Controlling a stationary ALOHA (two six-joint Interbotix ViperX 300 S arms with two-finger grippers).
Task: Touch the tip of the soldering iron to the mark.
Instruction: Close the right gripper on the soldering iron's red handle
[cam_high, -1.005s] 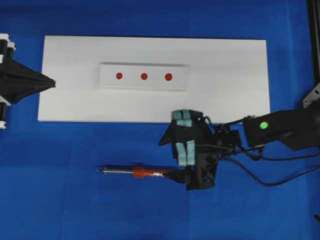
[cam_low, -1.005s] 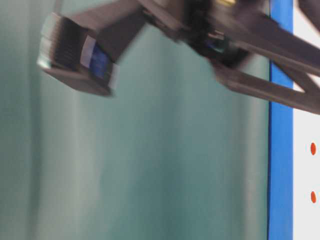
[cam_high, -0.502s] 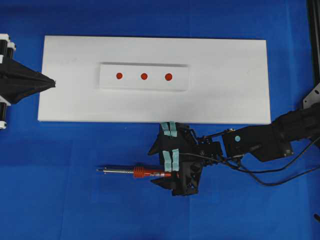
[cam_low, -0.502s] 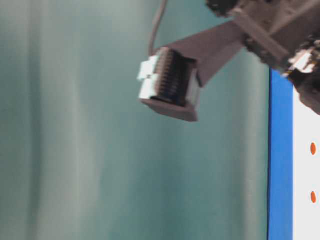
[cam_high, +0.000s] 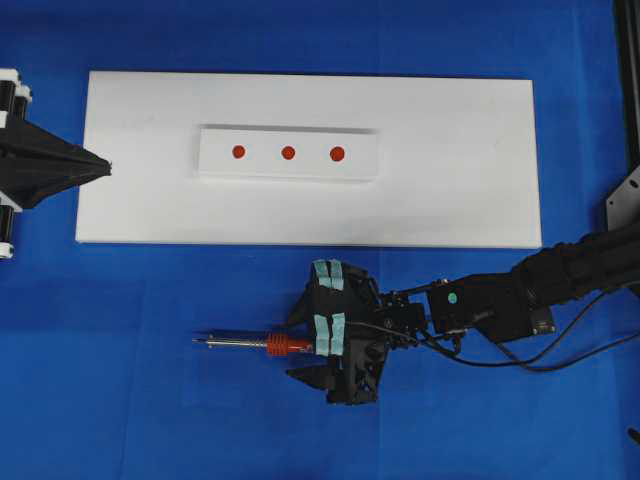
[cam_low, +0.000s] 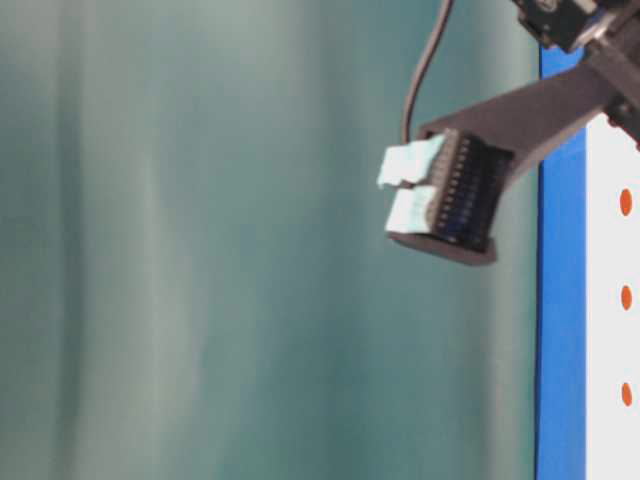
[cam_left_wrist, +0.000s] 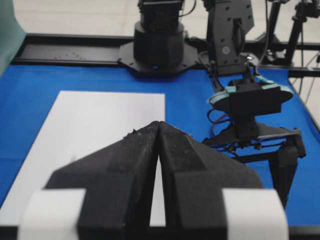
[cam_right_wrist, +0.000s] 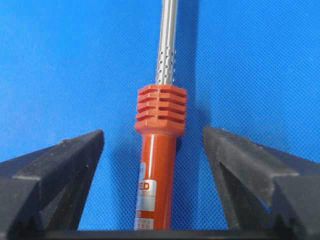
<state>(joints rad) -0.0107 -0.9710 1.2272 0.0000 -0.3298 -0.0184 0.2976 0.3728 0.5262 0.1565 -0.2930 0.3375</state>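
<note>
Right gripper (cam_right_wrist: 152, 165) straddles soldering iron (cam_high: 285, 345) handle, jaws apart, nothing grasped; iron flat on desk (cam_high: 150, 400) at lower centre; lift and touch to middle mark (cam_high: 288, 153) remain.

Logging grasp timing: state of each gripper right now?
Left gripper: shut, holding nothing.
Right gripper: open, fingers on either side of the soldering iron handle, not touching it.

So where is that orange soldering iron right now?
From overhead, the soldering iron lies flat on the blue cloth, below the white board, with the right claw open around its handle.
</note>
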